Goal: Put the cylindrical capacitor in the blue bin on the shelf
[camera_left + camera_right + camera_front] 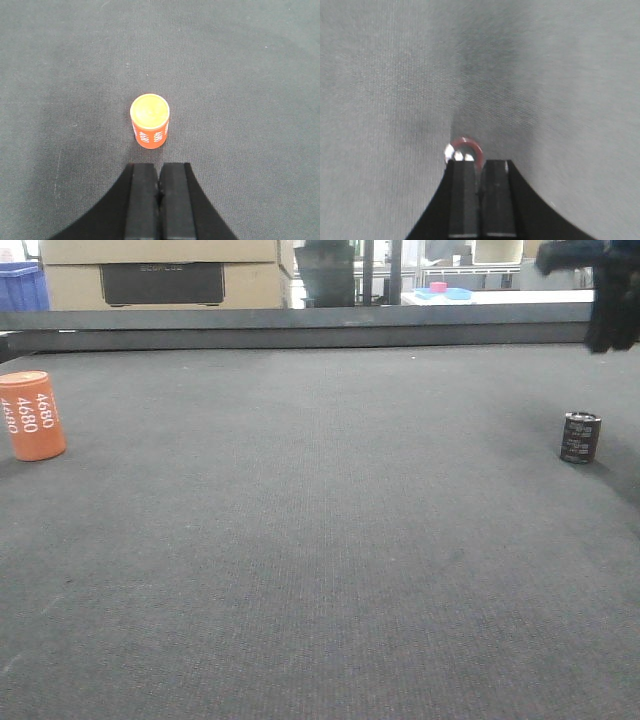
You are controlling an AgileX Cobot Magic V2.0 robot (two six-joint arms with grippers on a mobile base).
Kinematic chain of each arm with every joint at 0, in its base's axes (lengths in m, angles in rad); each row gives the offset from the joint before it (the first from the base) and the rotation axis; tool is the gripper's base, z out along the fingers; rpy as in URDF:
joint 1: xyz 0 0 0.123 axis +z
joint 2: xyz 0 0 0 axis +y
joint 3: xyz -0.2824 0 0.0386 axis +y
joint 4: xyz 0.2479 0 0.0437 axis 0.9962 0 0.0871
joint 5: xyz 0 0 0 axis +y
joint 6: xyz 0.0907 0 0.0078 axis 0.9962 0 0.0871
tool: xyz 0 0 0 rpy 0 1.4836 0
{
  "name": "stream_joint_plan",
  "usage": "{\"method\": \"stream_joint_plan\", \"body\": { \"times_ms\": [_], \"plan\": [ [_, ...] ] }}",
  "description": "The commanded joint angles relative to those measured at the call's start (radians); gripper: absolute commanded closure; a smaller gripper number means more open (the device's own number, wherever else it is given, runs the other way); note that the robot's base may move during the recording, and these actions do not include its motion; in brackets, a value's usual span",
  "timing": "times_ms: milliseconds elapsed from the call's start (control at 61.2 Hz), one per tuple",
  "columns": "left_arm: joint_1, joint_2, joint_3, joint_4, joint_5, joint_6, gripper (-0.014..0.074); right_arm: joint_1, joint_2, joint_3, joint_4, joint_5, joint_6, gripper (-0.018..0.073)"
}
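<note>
The cylindrical capacitor (580,437) stands upright on the dark mat (320,560) at the right, well apart from the orange 4680 cylinder (35,415) at far left. The right gripper (480,167) hangs above it, fingers pressed together, with the capacitor's shiny top peeking out off-centre just beyond one fingertip. Descending like this would likely tip or roll the squat part, so the fingers need to spread and centre first. The left gripper (160,172), also pressed together, faces the orange cylinder, the wrong part.
</note>
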State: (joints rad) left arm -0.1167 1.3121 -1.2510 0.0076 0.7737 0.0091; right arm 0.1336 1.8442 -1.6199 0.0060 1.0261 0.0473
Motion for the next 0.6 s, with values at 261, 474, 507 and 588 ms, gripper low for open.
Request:
{"method": "stream_joint_plan", "body": {
  "times_ms": [261,474,507,588],
  "plan": [
    [0.004,-0.002,-0.006,-0.008,-0.003,-0.003,0.0707,0.005,0.113,-0.046,-0.018,0.034,-0.006,0.0240],
    [0.004,-0.002,0.004,-0.008,-0.006,-0.003,0.0707,0.007,0.164,-0.046,-0.018,0.042,-0.006,0.0208],
    [0.004,-0.002,0.004,-0.008,-0.006,-0.003,0.0707,0.007,0.171,-0.046,-0.016,0.042,-0.006,0.0208],
    [0.004,-0.002,0.004,-0.008,-0.006,-0.003,0.0707,0.007,0.182,-0.046,-0.006,0.039,-0.006,0.0208]
  ]
}}
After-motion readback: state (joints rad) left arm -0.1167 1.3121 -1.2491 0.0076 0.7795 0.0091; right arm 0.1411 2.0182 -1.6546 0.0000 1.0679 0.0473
